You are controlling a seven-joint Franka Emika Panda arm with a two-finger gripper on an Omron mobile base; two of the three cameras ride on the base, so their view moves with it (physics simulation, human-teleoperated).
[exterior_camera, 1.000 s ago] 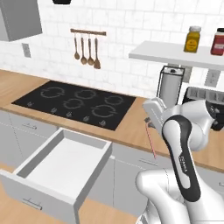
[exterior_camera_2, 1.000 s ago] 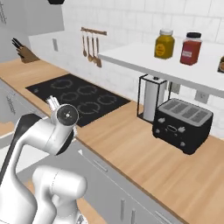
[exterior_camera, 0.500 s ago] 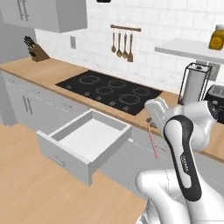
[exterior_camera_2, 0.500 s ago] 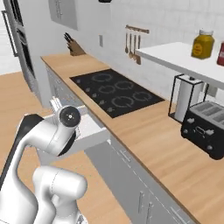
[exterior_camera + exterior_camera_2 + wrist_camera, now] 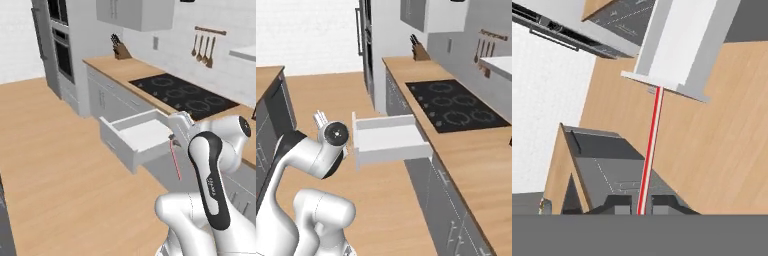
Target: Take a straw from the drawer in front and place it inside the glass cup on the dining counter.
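Gripping the straw (image 5: pixel 650 150) between my two dark fingertips, my end effector (image 5: pixel 641 204) is clenched tight on its near end, and the thin red-pink stick runs straight away from me in the hand view, its far end in the air, with the drawer (image 5: pixel 679 45) appearing behind it. In the left base view the straw (image 5: pixel 175 159) hangs down and a little to the right from my end effector (image 5: pixel 172 140), which sits just beside the front right corner of the drawer (image 5: pixel 135 137), over the wooden floor (image 5: pixel 55 150). The drawer stands pulled out from the grey cabinets, its white inside bare as far as I can see. Above and behind it a wood-topped surface (image 5: pixel 120 70) carries a black cooktop (image 5: pixel 185 92) and a knife block (image 5: pixel 119 50) near the wall, with utensils (image 5: pixel 202 47) hanging on the tiles. In the right base view the drawer (image 5: pixel 388 140) juts out toward my white arm, and at the far left edge a second wood-topped grey surface (image 5: pixel 266 82) shows; it may be the dining counter, though too little of it is visible to tell.
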